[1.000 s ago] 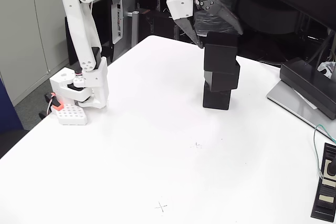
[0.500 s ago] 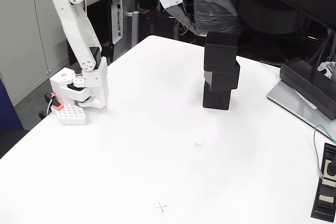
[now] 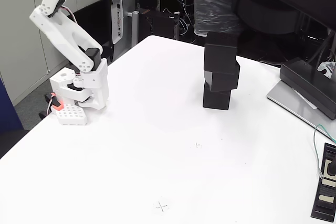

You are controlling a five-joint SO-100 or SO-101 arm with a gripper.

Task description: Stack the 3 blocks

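change: arm [image 3: 65, 40] drawn back from the stack toward its base, claw carried beyond the top edge — its state cannot be told | blocks [image 3: 220, 72]: all three stacked on the desk [image 3: 157, 156], middle one twisted — task judged done | nearby: flat black device [image 3: 326, 187] well apart, nothing obstructing

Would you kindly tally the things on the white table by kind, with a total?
Black cubes, stacked in one tower: 3 (top, middle, bottom)
Flat black device with a label, at the right edge: 1
Robot arm base: 1
Silver plate with a black box on it, at the right: 1
Total: 6
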